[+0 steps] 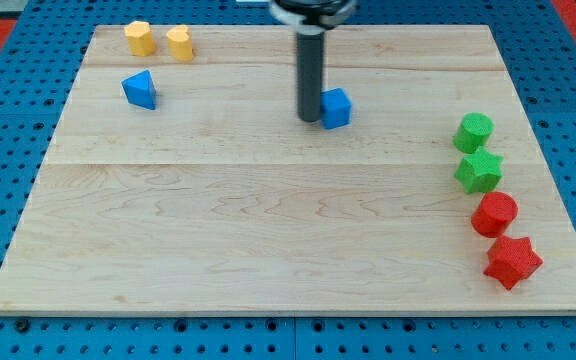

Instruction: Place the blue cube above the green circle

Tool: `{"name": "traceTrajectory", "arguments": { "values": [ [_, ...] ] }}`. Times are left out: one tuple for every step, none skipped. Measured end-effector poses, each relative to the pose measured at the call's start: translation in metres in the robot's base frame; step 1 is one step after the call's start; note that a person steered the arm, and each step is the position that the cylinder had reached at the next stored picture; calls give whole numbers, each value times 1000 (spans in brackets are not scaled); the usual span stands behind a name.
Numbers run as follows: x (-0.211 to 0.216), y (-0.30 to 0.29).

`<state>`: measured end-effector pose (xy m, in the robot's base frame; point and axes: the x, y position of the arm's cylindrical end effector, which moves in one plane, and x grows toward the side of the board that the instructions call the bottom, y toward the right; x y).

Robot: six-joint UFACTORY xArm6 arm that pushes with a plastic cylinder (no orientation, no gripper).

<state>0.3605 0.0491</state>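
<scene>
The blue cube (337,107) sits on the wooden board (268,220) a little above the middle. My tip (310,119) stands right against the cube's left side, touching it. The green circle (473,131) lies near the view's right edge, well to the right of the cube and slightly lower.
A green star (479,171), a red circle (494,213) and a red star (512,262) run down the right edge below the green circle. A blue triangular block (140,89) is at upper left. Two yellow blocks (140,37) (179,42) sit at the top left.
</scene>
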Motion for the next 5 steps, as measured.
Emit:
{"name": "traceTrajectory", "arguments": {
  "values": [
    [-17, 57],
    [-30, 57],
    [-33, 62],
    [-36, 85],
    [-37, 122]
  ]
}}
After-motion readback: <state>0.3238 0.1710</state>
